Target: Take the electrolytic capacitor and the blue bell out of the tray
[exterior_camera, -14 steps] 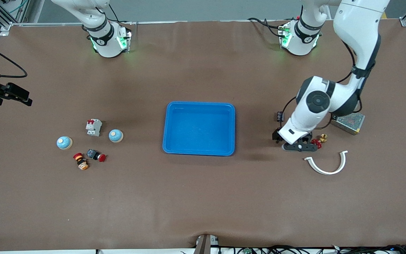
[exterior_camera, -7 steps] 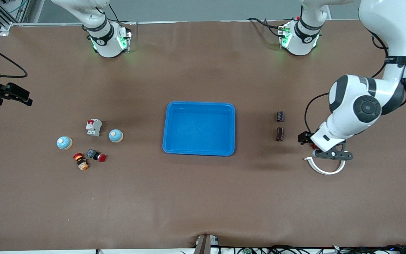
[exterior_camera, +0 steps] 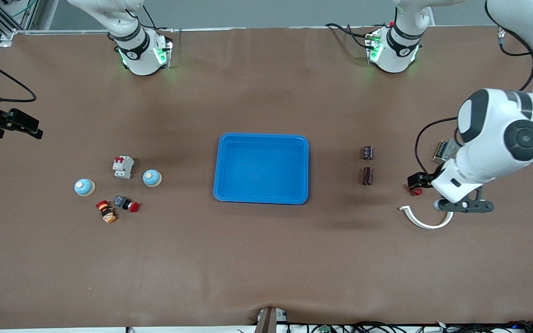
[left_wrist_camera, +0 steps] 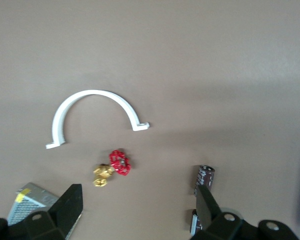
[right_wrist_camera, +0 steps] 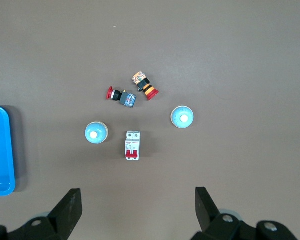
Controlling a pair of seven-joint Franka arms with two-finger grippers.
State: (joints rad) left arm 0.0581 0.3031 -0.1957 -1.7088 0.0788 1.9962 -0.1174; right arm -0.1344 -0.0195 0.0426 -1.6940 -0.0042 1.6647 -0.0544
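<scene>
The tray [exterior_camera: 261,168] lies bare, both capacitors [exterior_camera: 367,175] and bells [exterior_camera: 152,178] on the bench, so nothing remains; the left gripper [exterior_camera: 463,206] in the frame's right half and the right gripper [right_wrist_camera: 135,210] both have jaws spread.

Tray [exterior_camera: 261,168] stands alone; parts cluster toward both ends.

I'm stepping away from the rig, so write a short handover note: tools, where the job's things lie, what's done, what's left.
Left tool: open, holding nothing, over the white curved clip at the left arm's end.
Right tool: open, holding nothing, waiting at the right arm's end.
Tray: mid-table, nothing in it.
Two capacitors lie on the table between tray and left arm.
Two blue bells sit toward the right arm's end.
Done: capacitor and bell are out of the tray.
Left: nothing apparent; park the arms.
</scene>
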